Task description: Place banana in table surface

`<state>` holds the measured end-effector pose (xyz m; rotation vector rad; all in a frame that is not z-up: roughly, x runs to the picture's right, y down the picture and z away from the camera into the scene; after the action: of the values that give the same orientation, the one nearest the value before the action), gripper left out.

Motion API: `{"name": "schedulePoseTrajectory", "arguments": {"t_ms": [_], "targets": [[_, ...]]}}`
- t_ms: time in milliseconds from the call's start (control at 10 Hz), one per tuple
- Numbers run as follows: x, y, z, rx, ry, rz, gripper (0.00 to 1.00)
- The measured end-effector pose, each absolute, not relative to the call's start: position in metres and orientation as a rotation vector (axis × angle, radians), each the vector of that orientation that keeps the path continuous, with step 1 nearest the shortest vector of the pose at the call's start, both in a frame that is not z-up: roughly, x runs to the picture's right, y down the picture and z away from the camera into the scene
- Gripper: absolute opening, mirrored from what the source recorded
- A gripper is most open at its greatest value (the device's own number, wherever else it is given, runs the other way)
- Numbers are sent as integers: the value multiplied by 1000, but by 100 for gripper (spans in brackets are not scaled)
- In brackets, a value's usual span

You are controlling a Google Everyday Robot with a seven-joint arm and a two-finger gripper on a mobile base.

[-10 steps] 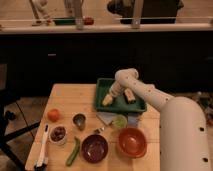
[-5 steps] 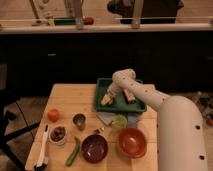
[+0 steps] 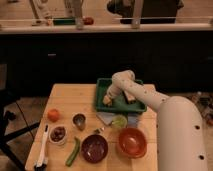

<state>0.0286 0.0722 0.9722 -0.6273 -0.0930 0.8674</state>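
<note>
Banana [image 3: 107, 101]: pale yellowish lump at left end of green tray [image 3: 135, 106], centre of frame, right under gripper [image 3: 108, 99]. Not on table [image 3: 67, 97] planks. Whether lifted off tray floor or resting on it: cannot tell.

Gripper down inside tray at its left side, touching or just above banana. Claw spread or clamped: cannot tell, fingertips merge with banana.

White arm [image 3: 172, 120] enters from lower right of frame, bends at elbow above tray's back edge, wrist drops left and down into tray.

A 2nd pale object [image 3: 129, 95] lying in tray right of centre, partly hidden by arm; identity unclear.

Tray sits at right rear of table, long side across frame.

On table, lower half of frame:
- orange fruit [image 3: 53, 115] at left edge
- small white bowl [image 3: 58, 134] with dark contents, just below orange fruit
- white brush [image 3: 42, 149] along lower-left edge, bristles toward bottom
- metal cup [image 3: 79, 120] left of centre
- green vegetable [image 3: 73, 151], long, lying diagonal below cup
- dark red bowl [image 3: 94, 147] bottom centre
- orange bowl [image 3: 131, 142] just right of it
- lime half [image 3: 119, 121] on grey cloth [image 3: 107, 118], touching tray's front edge

Dark counter [image 3: 100, 27] across top of frame, right behind table's back edge.
</note>
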Motion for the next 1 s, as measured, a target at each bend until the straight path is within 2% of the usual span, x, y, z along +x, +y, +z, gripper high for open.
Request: {"name": "schedulePoseTrajectory", "arguments": {"t_ms": [300, 400, 1000], "targets": [[30, 71, 968, -614, -105, 855, 8], [30, 70, 967, -608, -108, 851, 2], [38, 67, 960, -595, -115, 836, 0]]}}
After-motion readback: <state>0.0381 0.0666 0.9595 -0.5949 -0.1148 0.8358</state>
